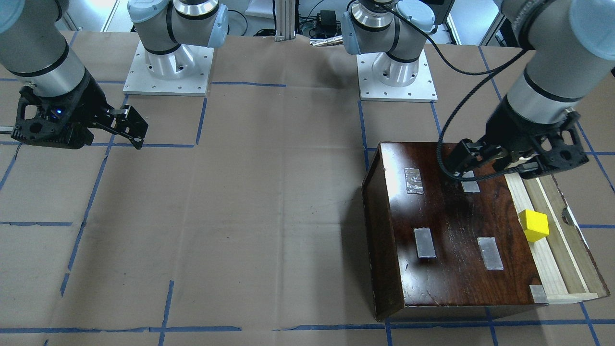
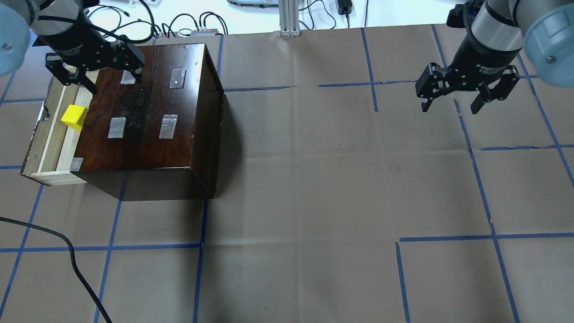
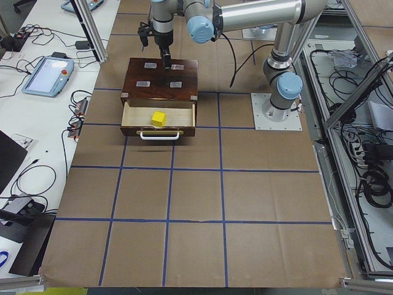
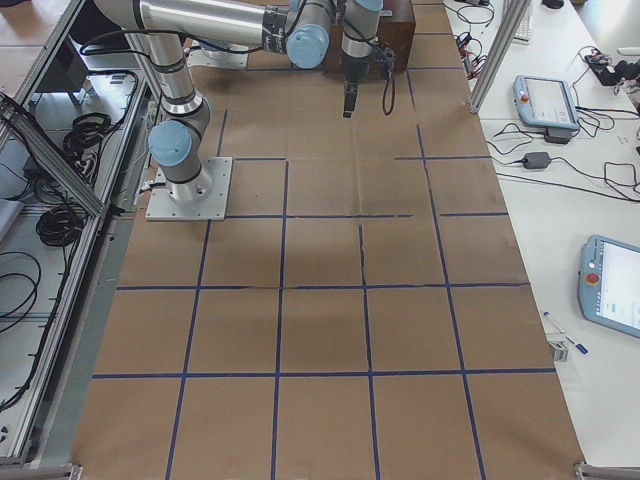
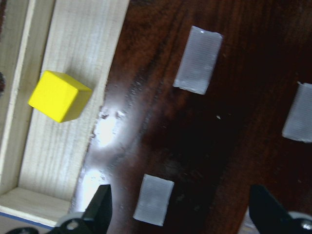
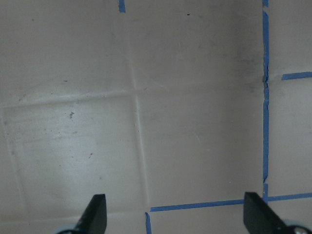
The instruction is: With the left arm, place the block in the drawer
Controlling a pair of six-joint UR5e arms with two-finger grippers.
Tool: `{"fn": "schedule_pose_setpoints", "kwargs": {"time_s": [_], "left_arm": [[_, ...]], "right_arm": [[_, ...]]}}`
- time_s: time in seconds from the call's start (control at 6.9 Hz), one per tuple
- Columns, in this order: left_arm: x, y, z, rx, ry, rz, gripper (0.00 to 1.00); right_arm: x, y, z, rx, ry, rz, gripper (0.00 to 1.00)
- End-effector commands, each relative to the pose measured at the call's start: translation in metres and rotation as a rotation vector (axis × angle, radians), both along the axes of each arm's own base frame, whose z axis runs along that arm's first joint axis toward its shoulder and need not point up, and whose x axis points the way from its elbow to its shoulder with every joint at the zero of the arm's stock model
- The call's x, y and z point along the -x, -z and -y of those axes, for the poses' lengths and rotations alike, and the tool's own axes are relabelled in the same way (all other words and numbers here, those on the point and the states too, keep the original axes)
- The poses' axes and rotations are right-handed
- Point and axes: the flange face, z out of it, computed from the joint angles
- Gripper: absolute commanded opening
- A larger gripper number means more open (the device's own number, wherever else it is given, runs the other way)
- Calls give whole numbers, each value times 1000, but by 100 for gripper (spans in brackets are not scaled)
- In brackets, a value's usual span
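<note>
**Front-facing view.**
- Block (image 1: 534,225): yellow cube, resting on the pale floor of the drawer (image 1: 574,262), just beside the edge of the box top.
- Drawer: stands open, jutting from the dark box (image 1: 451,230), which sits on the table (image 1: 288,192).
- Box top: glossy, with grey tape patches (image 1: 424,242).

**Overhead view.**
- My left tool (image 2: 112,76): above the far part of the box top, spread apart, holding nothing. The block lies apart from it in the drawer.
- My right tool (image 2: 450,106): well apart from the box, on the other side of the table, spread apart and empty.

**Left side view.**
- Drawer: opens toward the camera, with the block near the middle of its floor.

**Right side view.**
- Block and drawer: hidden.

**Left wrist view.**
- My left fingertips (image 5: 100,209): at the lower corners, wide apart, over the box top.
- Block: upper left on the drawer floor, touching neither fingertip.

**Right wrist view.**
- My right fingertips (image 6: 95,212): wide apart above the table, which is crossed by blue tape lines (image 6: 265,97).
</note>
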Motion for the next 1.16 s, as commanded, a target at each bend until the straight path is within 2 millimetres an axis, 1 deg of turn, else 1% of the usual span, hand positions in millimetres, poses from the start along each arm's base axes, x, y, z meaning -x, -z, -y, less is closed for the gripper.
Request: {"fn": "schedule_pose_setpoints", "kwargs": {"time_s": [0.0, 0.14, 0.29, 1.01], "left_arm": [[54, 3, -43, -27, 77, -12, 99], [57, 8, -55, -35, 84, -26, 99], [60, 7, -59, -32, 92, -47, 99], [62, 4, -63, -32, 95, -32, 99]], "right_arm": [[0, -1, 0, 1, 0, 0, 100], [0, 0, 0, 0, 0, 0, 100], [0, -1, 0, 1, 0, 0, 100], [0, -1, 0, 1, 0, 0, 100]]}}
